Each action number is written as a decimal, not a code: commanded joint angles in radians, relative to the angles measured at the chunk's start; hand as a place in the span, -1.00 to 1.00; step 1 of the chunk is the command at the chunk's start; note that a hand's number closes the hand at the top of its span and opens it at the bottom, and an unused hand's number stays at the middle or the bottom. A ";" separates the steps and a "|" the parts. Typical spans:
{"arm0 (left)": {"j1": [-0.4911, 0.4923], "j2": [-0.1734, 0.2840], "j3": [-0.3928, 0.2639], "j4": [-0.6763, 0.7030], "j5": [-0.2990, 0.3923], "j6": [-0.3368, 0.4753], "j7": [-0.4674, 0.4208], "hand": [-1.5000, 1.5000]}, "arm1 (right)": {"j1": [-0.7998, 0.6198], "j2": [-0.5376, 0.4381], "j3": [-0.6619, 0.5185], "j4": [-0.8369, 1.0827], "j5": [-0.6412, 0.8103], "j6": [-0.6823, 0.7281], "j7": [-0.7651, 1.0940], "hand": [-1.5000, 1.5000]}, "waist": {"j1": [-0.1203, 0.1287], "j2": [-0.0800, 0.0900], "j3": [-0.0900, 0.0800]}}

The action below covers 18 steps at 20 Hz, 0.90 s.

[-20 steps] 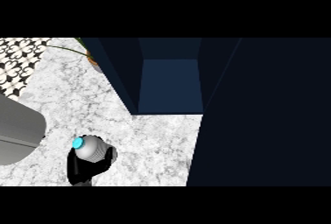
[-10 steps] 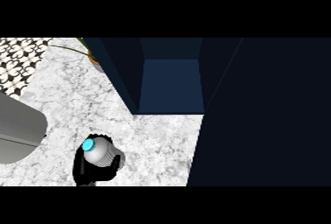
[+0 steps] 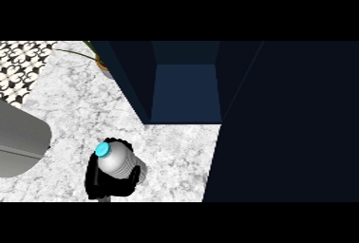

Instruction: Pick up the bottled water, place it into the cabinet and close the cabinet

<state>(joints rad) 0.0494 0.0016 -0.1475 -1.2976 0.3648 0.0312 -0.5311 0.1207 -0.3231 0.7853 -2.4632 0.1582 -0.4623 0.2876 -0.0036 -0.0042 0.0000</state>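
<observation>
— What is showing on the worktop from above?

— A black hand is curling round the bottled water, its turquoise cap pointing up and left. Which hand it is, I cannot tell.

— And the cabinet?

— It is standing open just beyond the bottle, its blue inside showing, and its dark door is filling the right side.

— Anything else?

— A grey appliance is sitting at the left edge, with patterned tiles and a plant at the top left.

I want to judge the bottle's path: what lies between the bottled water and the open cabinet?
In the head view, only bare marble counter lies between the bottled water and the open cabinet.
</observation>
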 commanded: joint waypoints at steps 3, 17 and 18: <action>0.012 -0.002 -0.116 -0.212 -0.018 0.158 0.119 1.00 | 0.059 -0.029 0.052 -0.093 0.111 -0.009 0.018 -1.00 | -0.003 -0.001 0.000; -0.264 -0.002 -0.261 -0.224 -0.053 0.465 0.283 1.00 | 0.076 -0.050 0.077 -0.099 0.119 -0.017 -0.002 -1.00 | -0.012 0.000 0.000; -0.294 -0.002 -0.208 -0.186 -0.050 0.421 0.261 1.00 | 0.020 -0.040 -0.039 -0.079 0.021 0.010 -0.003 -1.00 | -0.005 0.003 0.000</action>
<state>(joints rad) -0.1591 0.0002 -0.3637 -1.5105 0.3249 0.4071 -0.2940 0.1282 -0.3395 0.7832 -2.4627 0.1553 -0.4764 0.2704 -0.0104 -0.0025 -0.0002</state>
